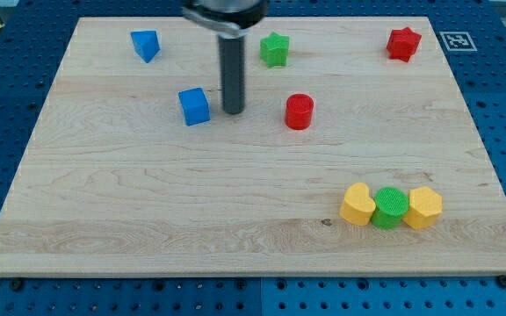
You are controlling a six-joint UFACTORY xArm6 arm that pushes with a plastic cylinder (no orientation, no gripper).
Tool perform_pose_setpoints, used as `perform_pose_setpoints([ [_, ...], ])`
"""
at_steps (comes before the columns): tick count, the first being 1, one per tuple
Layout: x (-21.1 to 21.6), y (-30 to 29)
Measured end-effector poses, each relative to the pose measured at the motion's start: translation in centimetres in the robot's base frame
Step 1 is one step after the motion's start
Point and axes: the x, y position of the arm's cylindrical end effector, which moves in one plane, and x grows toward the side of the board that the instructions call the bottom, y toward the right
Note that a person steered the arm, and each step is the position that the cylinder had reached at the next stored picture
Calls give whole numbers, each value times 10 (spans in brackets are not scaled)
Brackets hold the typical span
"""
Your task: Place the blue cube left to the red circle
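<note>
The blue cube (194, 106) sits on the wooden board (148, 211), left of centre in the upper half. The red circle, a short red cylinder (299, 111), stands to its right at about the same height. My tip (233, 111) rests on the board between them, close to the blue cube's right side, with a narrow gap, and farther from the red circle. The dark rod rises from the tip to the view's top.
A blue wedge-like block (146, 45) lies at the upper left. A green star (274, 49) and a red star (403, 43) lie along the top. A yellow block (357, 204), a green cylinder (390, 207) and a yellow hexagon (423, 207) sit in a row at lower right.
</note>
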Motion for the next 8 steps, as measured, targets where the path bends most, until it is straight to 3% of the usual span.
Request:
perform_pose_setpoints([
  [1, 0, -42],
  [3, -14, -36],
  [5, 16, -61],
  [8, 13, -62],
])
